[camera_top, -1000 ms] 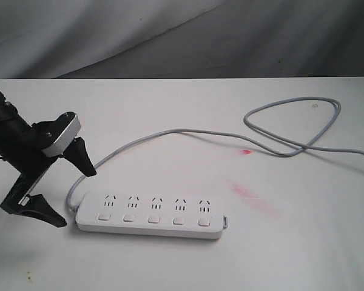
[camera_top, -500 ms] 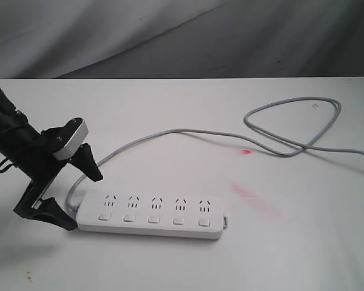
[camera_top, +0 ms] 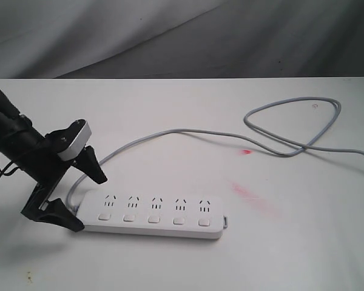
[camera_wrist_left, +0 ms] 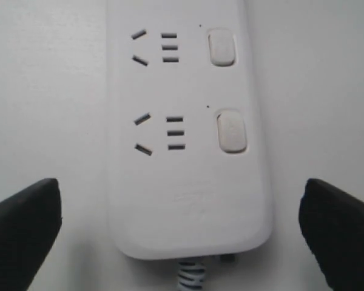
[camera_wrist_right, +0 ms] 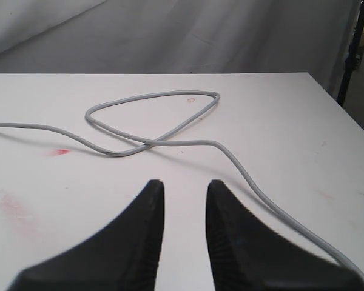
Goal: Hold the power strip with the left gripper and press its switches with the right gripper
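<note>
Advances toward strip since a second ago: now straddles power strip (camera_top: pixel 151 213) where cord (camera_top: pixel 139 140) enters, left fingers (camera_top: pixel 92 167) spread wide, unclamped, poised to pin it on desk (camera_top: pixel 170 103). Keeps right fingers (camera_wrist_right: pixel 139 242) narrow, empty, well back for pressing.

left end effector (camera_top: pixel 89 203): jaws wide apart, angled down | right end effector (camera_wrist_right: pixel 183 188): jaws narrowly apart

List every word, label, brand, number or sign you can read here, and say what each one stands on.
No text is legible in any view.
Power strip: a faint embossed mark near the cord end, too faint to read.
Table: a tiny mark beside the cable loop, too small to read.
</note>
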Tool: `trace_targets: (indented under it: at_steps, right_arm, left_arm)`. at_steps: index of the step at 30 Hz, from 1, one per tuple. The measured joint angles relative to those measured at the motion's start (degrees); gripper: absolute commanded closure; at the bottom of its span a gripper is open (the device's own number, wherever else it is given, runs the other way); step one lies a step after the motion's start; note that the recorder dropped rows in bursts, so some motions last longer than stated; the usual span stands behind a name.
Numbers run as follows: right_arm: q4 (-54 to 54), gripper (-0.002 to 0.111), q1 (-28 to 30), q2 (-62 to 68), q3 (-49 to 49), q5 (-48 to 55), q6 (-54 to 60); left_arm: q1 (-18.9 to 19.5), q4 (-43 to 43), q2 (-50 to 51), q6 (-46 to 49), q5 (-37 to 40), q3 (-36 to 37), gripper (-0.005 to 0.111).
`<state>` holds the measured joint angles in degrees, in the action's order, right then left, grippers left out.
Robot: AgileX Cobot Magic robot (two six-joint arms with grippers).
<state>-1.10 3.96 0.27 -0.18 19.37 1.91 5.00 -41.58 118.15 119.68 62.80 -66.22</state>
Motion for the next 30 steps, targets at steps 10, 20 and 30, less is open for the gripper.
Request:
trace_targets:
  at_steps: [10,20,30]
  right_arm:
    - [0.0,0.085,0.0,0.0,0.0,0.0,0.0]
    - [0.0,0.085,0.0,0.0,0.0,0.0,0.0]
    - [0.0,0.085,0.0,0.0,0.0,0.0,0.0]
  left_arm:
    - [0.0,-0.64,1.72,0.0,0.0,0.0,0.005]
    - [0.0,-0.64,2.11,0.0,-0.08,0.0,0.024]
    - [0.0,-0.64,2.24,0.0,-0.08,0.0,0.052]
